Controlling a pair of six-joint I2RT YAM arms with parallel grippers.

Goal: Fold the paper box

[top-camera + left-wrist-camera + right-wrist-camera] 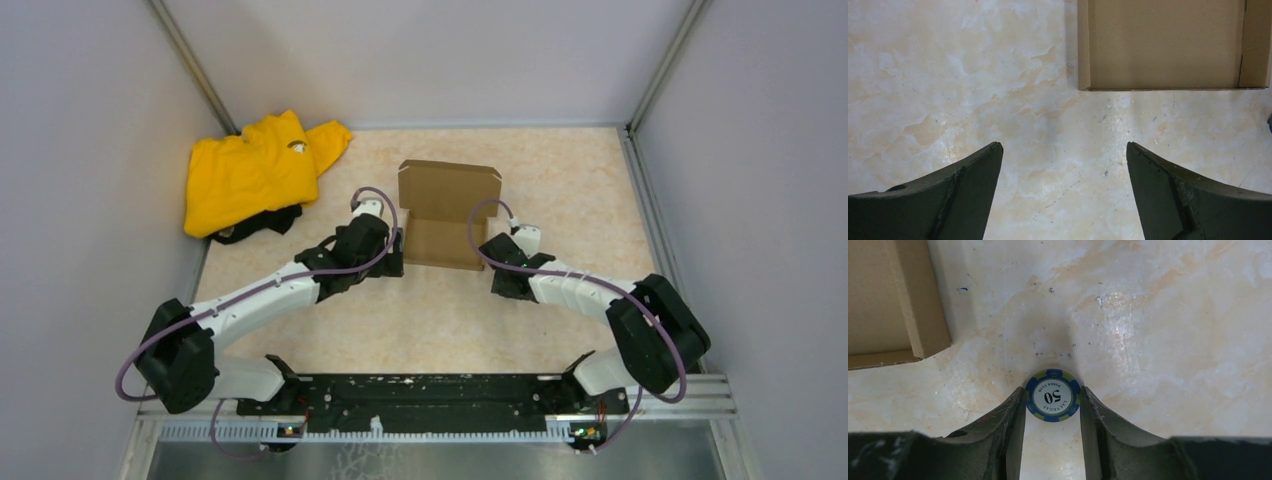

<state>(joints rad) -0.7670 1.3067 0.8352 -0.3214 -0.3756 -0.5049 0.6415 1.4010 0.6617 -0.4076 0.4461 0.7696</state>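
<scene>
The paper box (pixel 445 215) sits half-formed mid-table, back flap upright, and may go unfolded: the left gripper (pixel 1063 145) hangs spread wide near its corner, while the right gripper (pixel 1052 391) pinches a stray poker chip (pixel 1053 397) that could squirt free. 3 pale walls (pixel 450 50) enclose the marbled beige table (pixel 450 320).

The paper box (pixel 447 215) is plain, unprinted brown. The table (pixel 560 200) is cream, marbled with beige veins. The garment (pixel 255 170) is bright yellow, with black at its near edge. The poker chip (pixel 1052 395) is blue with yellow-green edge blocks, its white centre marked 50 in dark print.
</scene>
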